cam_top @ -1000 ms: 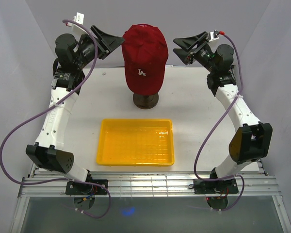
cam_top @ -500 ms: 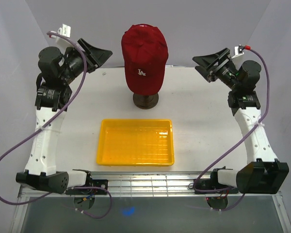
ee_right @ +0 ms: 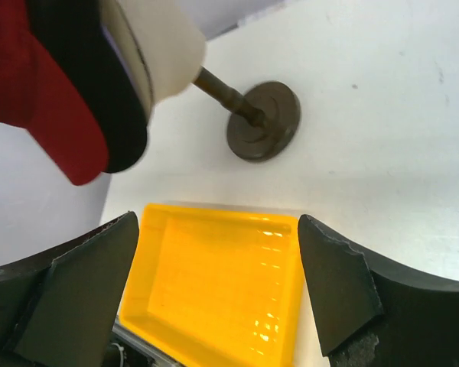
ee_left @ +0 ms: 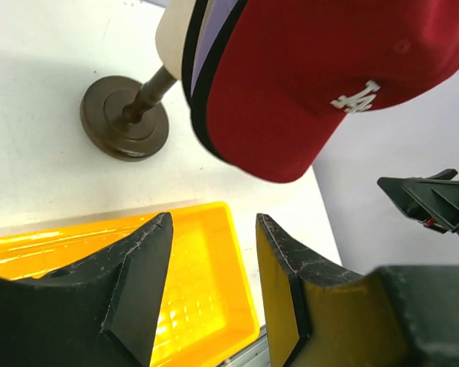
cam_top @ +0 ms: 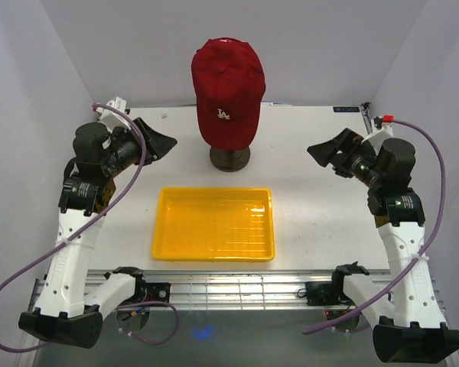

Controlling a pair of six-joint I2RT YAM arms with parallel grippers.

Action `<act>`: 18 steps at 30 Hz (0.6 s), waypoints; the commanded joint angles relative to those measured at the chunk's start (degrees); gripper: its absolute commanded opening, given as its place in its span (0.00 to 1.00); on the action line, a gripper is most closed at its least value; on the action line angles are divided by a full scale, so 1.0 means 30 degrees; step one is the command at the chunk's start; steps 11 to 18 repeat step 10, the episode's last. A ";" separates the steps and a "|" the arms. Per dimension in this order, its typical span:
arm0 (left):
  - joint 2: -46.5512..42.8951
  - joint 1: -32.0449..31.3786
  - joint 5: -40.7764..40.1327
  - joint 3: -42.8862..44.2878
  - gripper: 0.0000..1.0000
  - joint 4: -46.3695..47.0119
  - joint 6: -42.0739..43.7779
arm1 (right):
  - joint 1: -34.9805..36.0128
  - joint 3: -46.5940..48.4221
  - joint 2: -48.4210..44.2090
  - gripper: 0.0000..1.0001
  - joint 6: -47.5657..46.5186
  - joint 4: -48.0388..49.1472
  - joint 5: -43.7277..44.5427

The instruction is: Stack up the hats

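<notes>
The hats sit stacked on a cream mannequin head at the back middle of the table. On top is the red hat with a white "LA" logo. Under the red hat a lavender edge and black edges show. In the right wrist view a black brim lies beneath the red hat. My left gripper is open and empty, left of the stack and apart from it. To the right of the stack my right gripper is wide open and empty.
The head stands on a dark round base. An empty yellow tray lies in front of it at the table's middle. White walls close in the back and sides.
Both arms have drawn back from the sides of the red hat, outward and toward the near edge, and now sit lower. The right jaws have spread slightly wider.
</notes>
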 commanded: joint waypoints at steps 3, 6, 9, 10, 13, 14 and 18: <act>-0.1023 0.0004 -0.0103 -0.0845 0.58 -0.0792 0.1172 | 0.0007 -0.0993 -0.0501 0.89 -0.2197 -0.2121 0.1510; -0.1111 0.0033 -0.0249 -0.0992 0.58 -0.0910 0.1495 | 0.0007 -0.1549 -0.0794 0.89 -0.2285 -0.1918 0.1539; -0.1170 0.0033 -0.0249 -0.1080 0.58 -0.0940 0.1642 | 0.0007 -0.1698 -0.0883 0.89 -0.2373 -0.1771 0.2094; -0.1170 0.0033 -0.0191 -0.1167 0.58 -0.0940 0.1642 | 0.0007 -0.1669 -0.0883 0.89 -0.2402 -0.1625 0.2299; -0.1170 0.0033 -0.0191 -0.1167 0.58 -0.0940 0.1642 | 0.0007 -0.1669 -0.0883 0.89 -0.2402 -0.1625 0.2299; -0.1170 0.0033 -0.0191 -0.1167 0.58 -0.0940 0.1642 | 0.0007 -0.1669 -0.0883 0.89 -0.2402 -0.1625 0.2299; -0.1170 0.0033 -0.0191 -0.1167 0.58 -0.0940 0.1642 | 0.0007 -0.1669 -0.0883 0.89 -0.2402 -0.1625 0.2299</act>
